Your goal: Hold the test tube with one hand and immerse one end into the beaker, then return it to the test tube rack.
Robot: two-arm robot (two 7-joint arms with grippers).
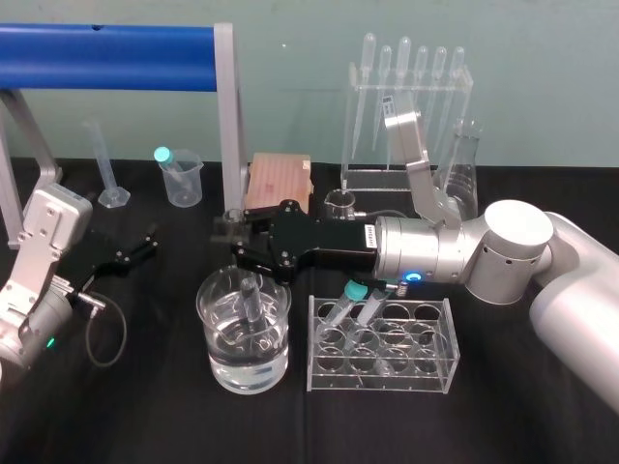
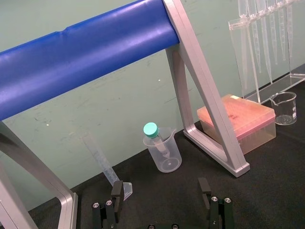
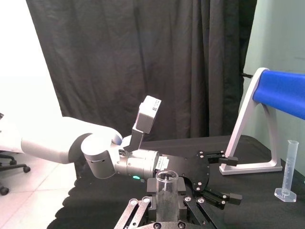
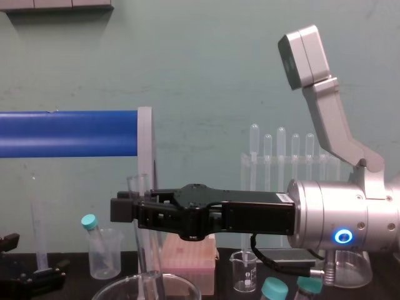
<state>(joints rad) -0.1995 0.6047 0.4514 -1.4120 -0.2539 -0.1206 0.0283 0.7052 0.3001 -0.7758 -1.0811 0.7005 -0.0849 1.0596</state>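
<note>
The test tube looks mid-dip. Far left, the left hand sits idle over the table, fingers spread. In the centre, the right hand clamps the tube upright, its lower end in the beaker. Next it likely needs a straight lift, then a carry right to a free hole in the test tube rack.

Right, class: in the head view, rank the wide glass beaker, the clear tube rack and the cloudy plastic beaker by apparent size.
1. Tube rack.
2. Wide beaker, close behind it.
3. Cloudy plastic beaker, clearly smallest, though it stands farther back.
</note>
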